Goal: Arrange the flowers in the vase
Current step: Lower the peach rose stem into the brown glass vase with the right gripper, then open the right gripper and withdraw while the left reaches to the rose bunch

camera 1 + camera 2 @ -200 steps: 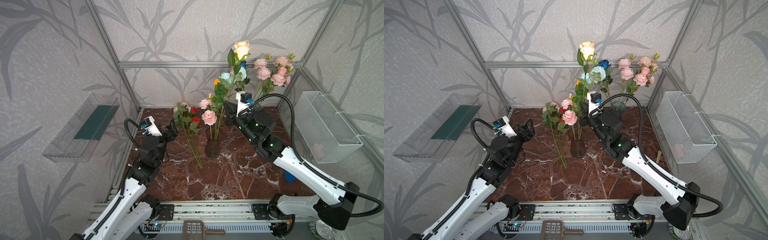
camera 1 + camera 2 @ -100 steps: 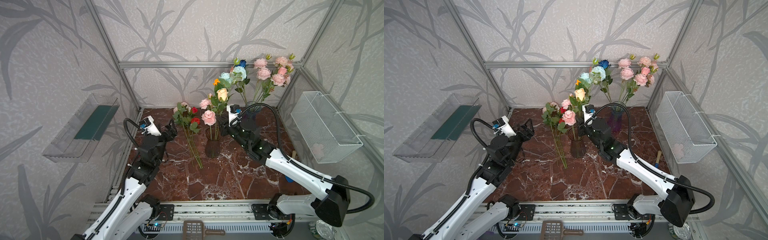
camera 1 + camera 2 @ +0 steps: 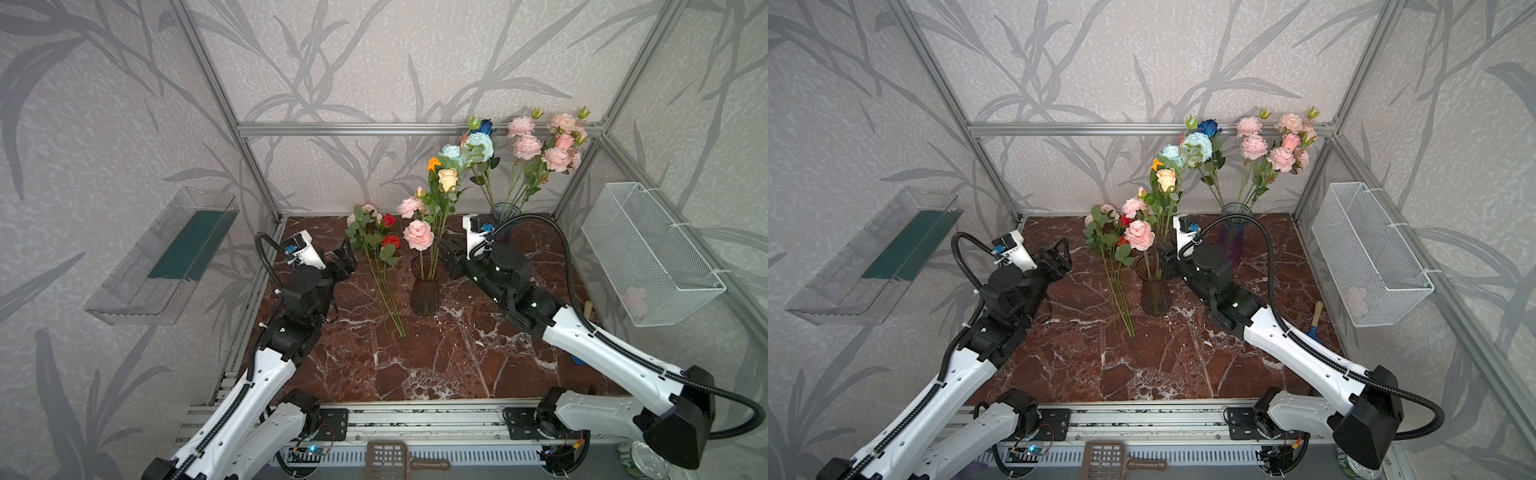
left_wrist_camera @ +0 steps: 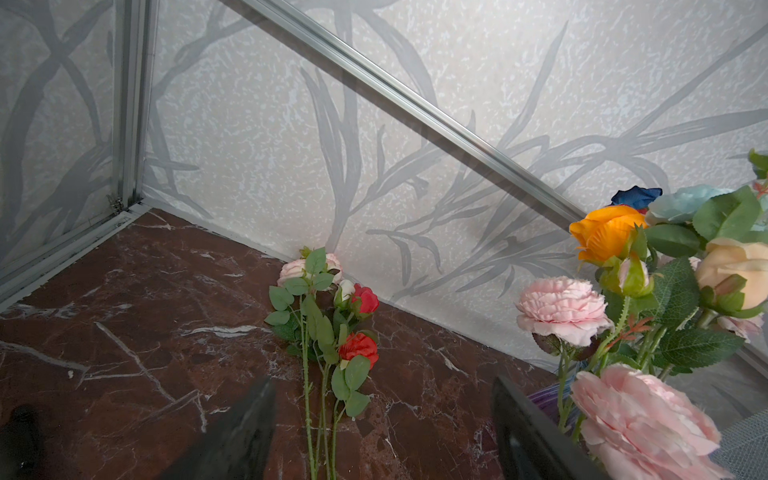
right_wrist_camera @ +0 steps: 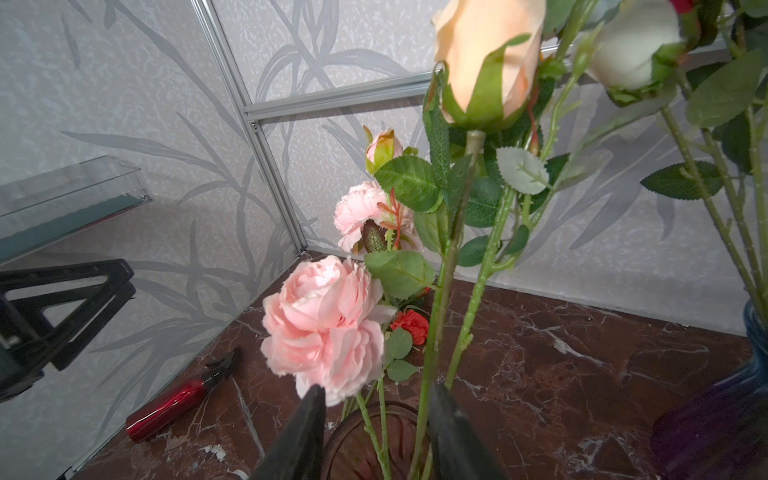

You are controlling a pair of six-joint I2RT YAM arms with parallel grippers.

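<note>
Top views: vase (image 3: 424,291) mid table (image 3: 374,374), holds pink blooms (image 3: 418,235) + cream rose (image 3: 447,179). My R claw (image 3: 451,259) sits at 3 o'clock of vase mouth. At vase's 9 o'clock loose flowers (image 3: 380,266) lie flat on table; my L claw (image 3: 345,259) just beyond, same direction, not touching.
L wrist: L claw (image 4: 382,386) jaws wide apart, loose flowers on table past them.
R wrist: R claw (image 5: 376,399) jaws apart, cream rose stem in the gap, not pinched, above vase rim.
</note>
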